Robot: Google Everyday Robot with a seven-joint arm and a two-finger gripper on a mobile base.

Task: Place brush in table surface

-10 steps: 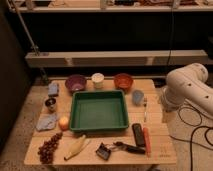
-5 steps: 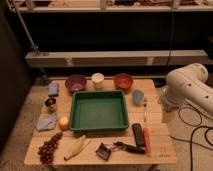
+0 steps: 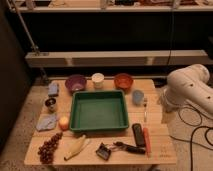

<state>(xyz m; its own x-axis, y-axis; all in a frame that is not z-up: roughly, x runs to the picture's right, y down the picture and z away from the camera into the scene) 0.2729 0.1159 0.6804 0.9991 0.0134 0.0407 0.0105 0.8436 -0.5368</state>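
The brush (image 3: 116,148) lies on the table surface (image 3: 160,125) near its front edge, with its squarish dark head at the left and its slim black handle pointing right. It is just in front of the green tray (image 3: 98,127). My white arm (image 3: 190,90) is folded beside the table's right edge, well away from the brush. My gripper hangs part open just below the arm's body.
A flat black bar (image 3: 138,134) and an orange-red stick (image 3: 147,140) lie right of the brush. At the back are a purple bowl (image 3: 75,82), a white cup (image 3: 98,80) and an orange bowl (image 3: 123,81). A blue cup (image 3: 138,96), grapes (image 3: 49,147) and a banana (image 3: 75,146) are also there.
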